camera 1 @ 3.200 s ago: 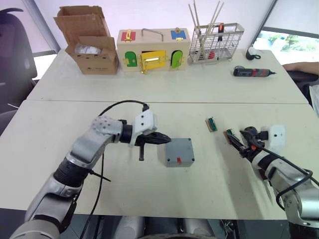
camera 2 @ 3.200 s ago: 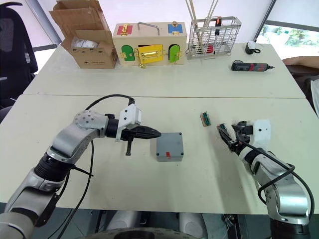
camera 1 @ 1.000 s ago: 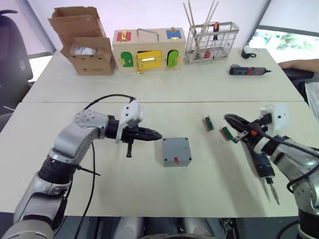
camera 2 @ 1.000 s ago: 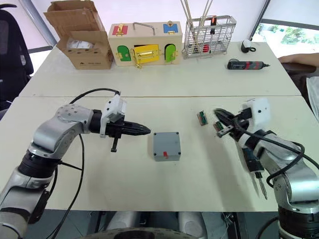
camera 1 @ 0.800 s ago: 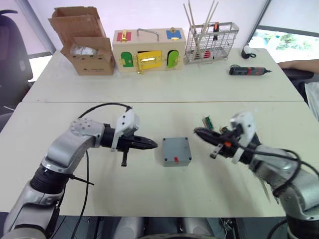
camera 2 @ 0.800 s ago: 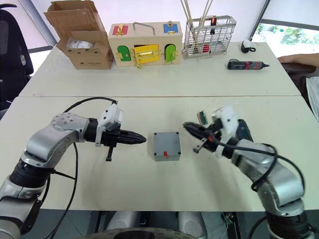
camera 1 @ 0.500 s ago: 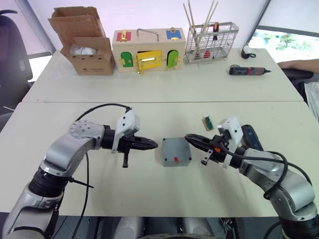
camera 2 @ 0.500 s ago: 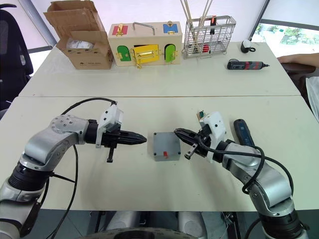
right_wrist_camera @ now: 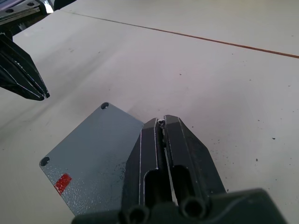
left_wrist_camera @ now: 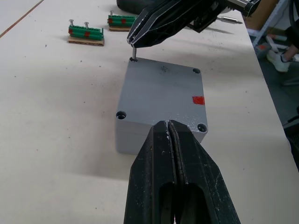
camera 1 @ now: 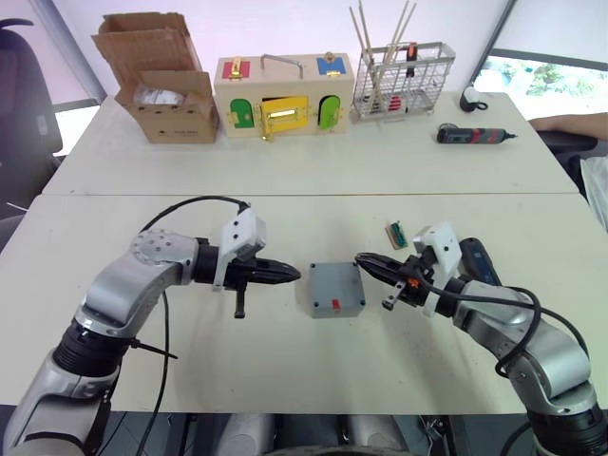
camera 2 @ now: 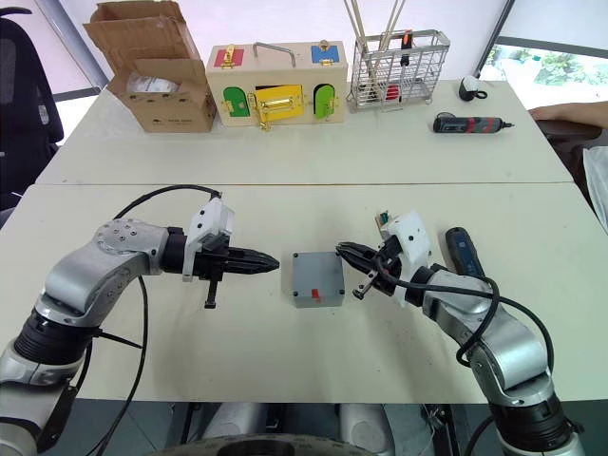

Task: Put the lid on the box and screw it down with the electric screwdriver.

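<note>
Here, the box [camera 1: 335,290] sits on the near white table [camera 1: 285,361] with the lid [left_wrist_camera: 163,93] already lying flat on top of it, a red mark on its near side. The right gripper [camera 1: 364,261] reaches in from 3 o'clock, its fingers pressed together on a small screw [left_wrist_camera: 134,58] whose tip stands over the lid's corner hole at the far right corner. The left gripper [camera 1: 293,275] points at the box from 9 o'clock, fingers closed on nothing, tips near the box's left edge but apart from it. The electric screwdriver [camera 1: 478,262] lies on the table at 3 o'clock from the box, just behind the right arm. A green screw holder [camera 1: 398,235] rests at 1 o'clock from the box. On the far table [camera 1: 313,161] stand a cardboard box [camera 1: 166,81], a wooden box with coloured doors [camera 1: 283,95], a wire basket [camera 1: 403,81] and a smaller black-and-red screwdriver [camera 1: 478,136].
</note>
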Robot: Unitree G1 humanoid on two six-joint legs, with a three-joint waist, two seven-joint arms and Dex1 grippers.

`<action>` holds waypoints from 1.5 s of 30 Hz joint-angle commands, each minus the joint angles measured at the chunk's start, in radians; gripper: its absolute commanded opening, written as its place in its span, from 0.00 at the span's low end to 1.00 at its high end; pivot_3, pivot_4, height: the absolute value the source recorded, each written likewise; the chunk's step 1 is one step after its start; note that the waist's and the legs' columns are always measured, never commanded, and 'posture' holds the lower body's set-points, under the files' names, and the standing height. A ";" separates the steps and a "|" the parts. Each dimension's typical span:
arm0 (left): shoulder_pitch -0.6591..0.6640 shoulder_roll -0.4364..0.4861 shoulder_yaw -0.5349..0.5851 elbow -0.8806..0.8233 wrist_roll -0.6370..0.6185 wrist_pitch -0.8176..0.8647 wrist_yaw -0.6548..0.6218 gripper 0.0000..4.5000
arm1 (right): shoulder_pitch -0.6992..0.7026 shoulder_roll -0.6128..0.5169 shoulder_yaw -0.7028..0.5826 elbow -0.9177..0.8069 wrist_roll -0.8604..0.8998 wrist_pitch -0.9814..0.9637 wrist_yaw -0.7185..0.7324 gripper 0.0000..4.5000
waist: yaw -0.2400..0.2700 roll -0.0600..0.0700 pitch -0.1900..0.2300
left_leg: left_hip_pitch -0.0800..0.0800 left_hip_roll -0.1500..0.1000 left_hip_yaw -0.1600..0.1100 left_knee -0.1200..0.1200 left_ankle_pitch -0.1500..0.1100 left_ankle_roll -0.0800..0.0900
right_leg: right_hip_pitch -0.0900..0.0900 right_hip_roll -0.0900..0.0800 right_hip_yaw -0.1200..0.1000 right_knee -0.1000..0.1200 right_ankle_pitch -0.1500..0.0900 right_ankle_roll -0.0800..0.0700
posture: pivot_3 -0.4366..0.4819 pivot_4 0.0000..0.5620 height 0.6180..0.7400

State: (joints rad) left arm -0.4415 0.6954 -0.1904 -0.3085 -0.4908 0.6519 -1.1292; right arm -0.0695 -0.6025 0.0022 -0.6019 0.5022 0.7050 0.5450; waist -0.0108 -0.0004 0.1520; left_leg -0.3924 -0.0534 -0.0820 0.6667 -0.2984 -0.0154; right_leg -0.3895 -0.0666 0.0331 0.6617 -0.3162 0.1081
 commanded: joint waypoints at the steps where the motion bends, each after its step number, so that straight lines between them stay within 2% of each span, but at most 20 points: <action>1: -0.015 0.001 0.020 -0.017 -0.014 -0.001 0.003 0.00 | -0.015 0.014 0.002 -0.010 -0.006 -0.023 0.000 0.01 | 0.000 0.000 0.000 | 0.000 0.000 0.000 0.000 0.000 0.000 | 0.000 0.000 0.000 0.000 0.000 0.000 | 0.48 0.27 1.00; 27: -0.016 -0.013 0.017 -0.007 -0.010 -0.012 0.021 0.00 | -0.003 0.008 -0.010 0.001 -0.022 -0.024 0.011 0.01 | 0.000 0.000 0.000 | 0.000 0.000 0.000 0.000 0.000 0.000 | 0.000 0.000 0.000 0.000 0.000 0.000 | 0.48 0.27 1.00; 38: -0.023 -0.013 0.010 0.004 -0.002 -0.018 0.014 0.00 | -0.001 0.048 -0.074 -0.019 0.044 -0.001 -0.016 0.01 | 0.000 0.000 0.000 | 0.000 0.000 0.000 0.000 0.000 0.000 | 0.000 0.000 0.000 0.000 0.000 0.000 | 0.48 0.27 1.00; 45: -0.029 -0.015 0.008 0.011 0.000 -0.023 0.011 0.00 | 0.014 0.029 -0.050 -0.018 0.021 -0.011 -0.003 0.01 | -0.001 0.000 0.000 | 0.000 0.000 0.000 0.000 0.000 0.000 | 0.000 0.000 0.000 0.000 0.000 0.000 | 0.48 0.27 1.00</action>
State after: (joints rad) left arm -0.4478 0.6828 -0.1905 -0.2836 -0.4883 0.6450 -1.1112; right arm -0.0548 -0.5680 -0.0466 -0.5868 0.5240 0.7120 0.5369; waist -0.0114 -0.0004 0.1520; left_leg -0.3924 -0.0534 -0.0820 0.6667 -0.2984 -0.0154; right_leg -0.3896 -0.0665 0.0333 0.6618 -0.3162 0.1081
